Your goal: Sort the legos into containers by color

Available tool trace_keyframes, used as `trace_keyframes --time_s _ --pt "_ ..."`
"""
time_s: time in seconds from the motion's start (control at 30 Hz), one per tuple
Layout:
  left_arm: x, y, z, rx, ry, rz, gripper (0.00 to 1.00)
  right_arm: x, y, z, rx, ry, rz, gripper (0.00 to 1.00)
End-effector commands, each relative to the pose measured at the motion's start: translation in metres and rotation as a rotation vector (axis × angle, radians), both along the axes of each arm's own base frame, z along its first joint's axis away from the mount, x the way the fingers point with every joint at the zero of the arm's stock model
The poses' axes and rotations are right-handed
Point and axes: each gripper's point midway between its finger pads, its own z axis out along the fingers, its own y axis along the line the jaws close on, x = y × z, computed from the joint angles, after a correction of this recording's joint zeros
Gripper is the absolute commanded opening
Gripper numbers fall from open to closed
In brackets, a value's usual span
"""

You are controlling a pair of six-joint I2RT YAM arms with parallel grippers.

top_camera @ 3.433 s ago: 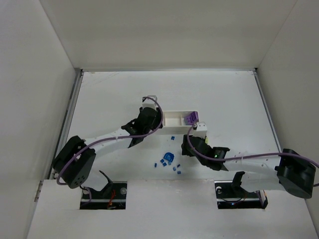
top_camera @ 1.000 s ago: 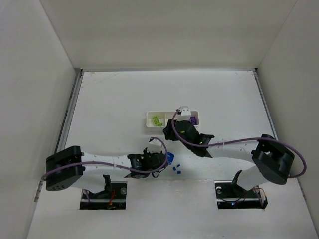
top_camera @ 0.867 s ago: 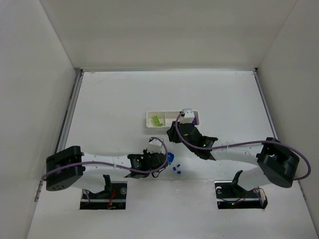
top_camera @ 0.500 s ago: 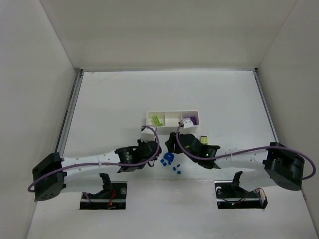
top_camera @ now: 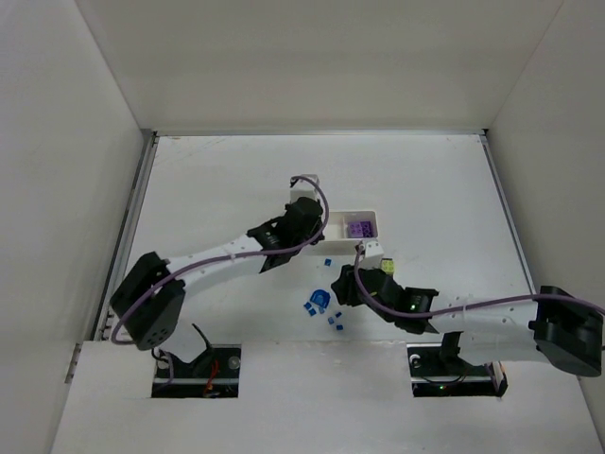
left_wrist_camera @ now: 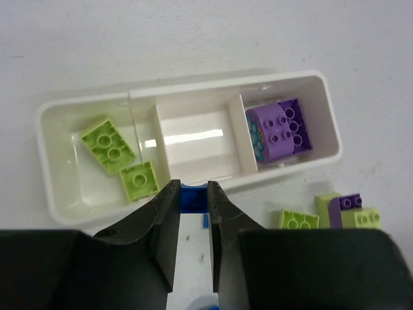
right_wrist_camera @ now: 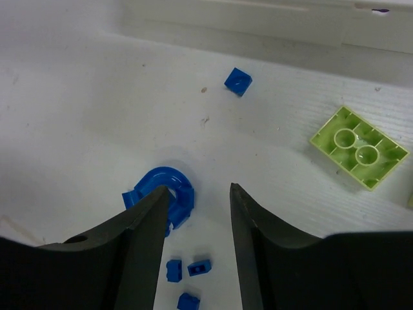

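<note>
The white tray [left_wrist_camera: 187, 87] has three compartments: two lime green bricks [left_wrist_camera: 108, 143] on the left, nothing in the middle, a purple brick [left_wrist_camera: 284, 126] on the right. My left gripper [left_wrist_camera: 191, 188] is shut on a small blue brick [left_wrist_camera: 193, 197], held above the tray's near wall by the middle compartment. In the top view it [top_camera: 304, 210] covers the tray's left end [top_camera: 371, 216]. My right gripper [right_wrist_camera: 199, 190] is open and empty over the table, its left finger beside the round blue piece [right_wrist_camera: 169, 184]. Tiny blue bits [right_wrist_camera: 200, 267] lie just below.
A lime green brick [right_wrist_camera: 358, 147] lies stud-side down right of my right gripper. A lone blue bit [right_wrist_camera: 237, 81] lies near the tray's wall [right_wrist_camera: 258, 22]. A lime brick [left_wrist_camera: 299, 219] and a purple-and-lime piece [left_wrist_camera: 345, 208] lie in front of the tray.
My left arm has swung from beside the blue pile up to the tray, holding a blue brick. My right gripper has moved down and right, toward the round blue piece.
</note>
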Motion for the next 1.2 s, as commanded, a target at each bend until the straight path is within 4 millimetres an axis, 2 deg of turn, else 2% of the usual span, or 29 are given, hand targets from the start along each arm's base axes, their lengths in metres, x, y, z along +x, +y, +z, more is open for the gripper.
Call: trace_keyframes --time_s 0.0,0.07,0.13,0.33,0.43,0.57,0.7,0.97,1.07,1.17 --pt "0.025 -0.035 0.007 -0.033 -0.016 -0.093 0.18 -0.009 -0.007 -0.006 -0.013 0.016 0.000 0.48" --pt "0.036 -0.045 0.001 -0.018 -0.009 -0.099 0.19 -0.013 -0.006 -0.007 -0.004 0.021 0.010 0.50" --pt "0.046 -0.051 -0.009 0.010 -0.003 -0.094 0.20 -0.016 -0.003 -0.009 -0.009 0.024 0.035 0.60" --pt "0.061 -0.057 -0.029 0.046 0.023 -0.083 0.33 -0.029 0.018 -0.013 -0.040 0.034 0.145 0.73" --pt "0.063 -0.055 -0.026 0.049 0.015 -0.081 0.44 -0.033 0.031 -0.018 -0.054 0.037 0.204 0.75" --pt "0.060 -0.041 -0.004 0.034 -0.028 -0.060 0.48 -0.032 0.047 -0.024 -0.073 0.042 0.243 0.76" --pt "0.045 -0.013 0.007 0.018 -0.048 -0.027 0.48 -0.029 0.055 -0.030 -0.100 0.037 0.257 0.73" --pt "-0.007 0.044 0.007 -0.036 -0.035 0.014 0.48 -0.023 0.062 -0.052 -0.181 0.049 0.260 0.64" --pt "-0.027 0.063 0.001 -0.052 -0.016 0.035 0.49 -0.021 0.062 -0.059 -0.213 0.051 0.260 0.54" --pt "-0.043 0.083 -0.010 -0.046 0.010 0.069 0.49 -0.020 0.061 -0.055 -0.212 0.045 0.248 0.51"
